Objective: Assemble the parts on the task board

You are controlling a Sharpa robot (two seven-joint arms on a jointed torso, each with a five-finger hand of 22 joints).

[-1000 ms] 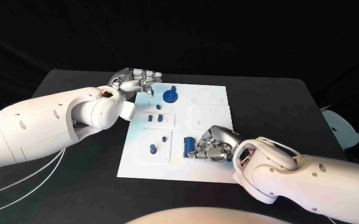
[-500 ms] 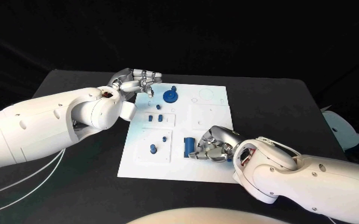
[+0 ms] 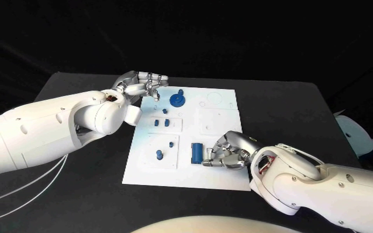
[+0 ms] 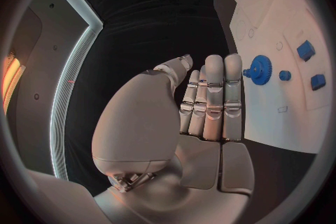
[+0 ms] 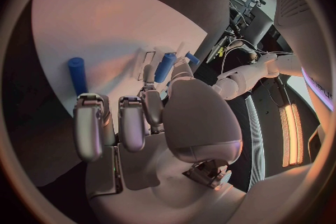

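White task board [image 3: 218, 115] lies on our black worktop [image 3: 288, 109]. Our right robot hand [image 3: 225, 155] curls empty beside a blue cylinder [image 3: 197, 153]; our left robot hand [image 3: 144, 86] hovers open-fingered, empty.

The left hand [image 3: 144, 84] is held out flat with fingers [image 4: 213, 95] straight and together, holding nothing. The right hand [image 3: 225, 155] is curled, its fingers [image 5: 105, 126] bent inward around nothing.

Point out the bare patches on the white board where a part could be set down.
The task board is bare across its far right corner, right of the blue gear, and along its near left edge below the small blue pieces. It is crowded down the left column of parts and around the blue cylinder beside the right hand.
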